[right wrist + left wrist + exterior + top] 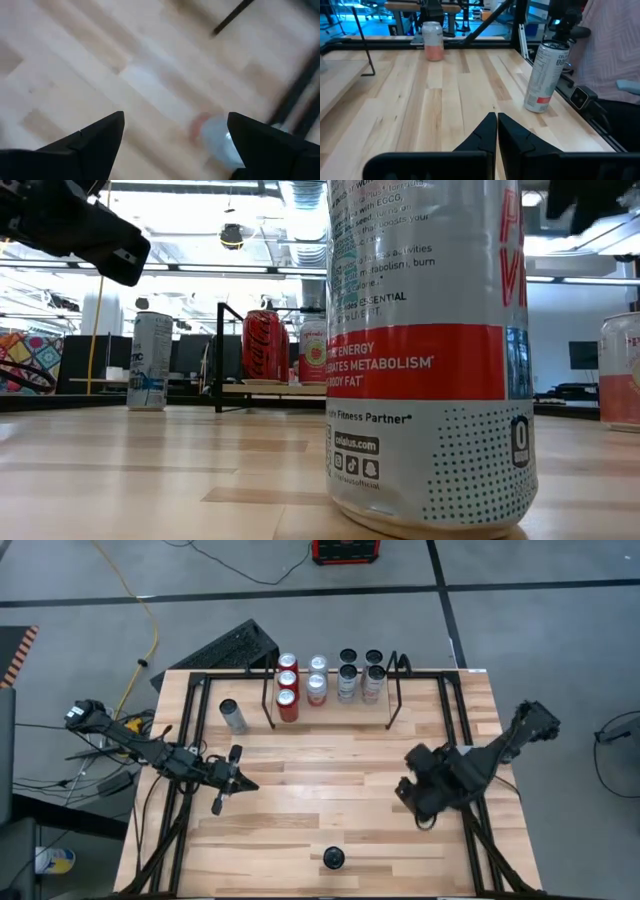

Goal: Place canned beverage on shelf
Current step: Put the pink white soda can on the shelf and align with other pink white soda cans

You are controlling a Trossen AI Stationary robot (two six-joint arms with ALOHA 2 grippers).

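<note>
The shelf (pixel 392 700), a low black wire rack at the table's far middle, carries several cans, among them a red can (pixel 288 705) that also shows in the low view as the red can (pixel 265 345). One white can with a red band (pixel 333 858) stands upright near the front edge; it is close up in the low view as that can (pixel 430 350). A pinkish can (pixel 433 40) stands at the right, blurred below my open right gripper (pixel 175 125), which hangs above the table (pixel 412 798). My left gripper (pixel 238 780) is shut and holds nothing, at the left.
A silver can (pixel 232 716) stands alone left of the shelf. Black rail frames (pixel 455 710) run along the table's sides. A person in a light shirt (pixel 615 45) is at the near edge. Bare wood lies across the table's middle (pixel 330 780).
</note>
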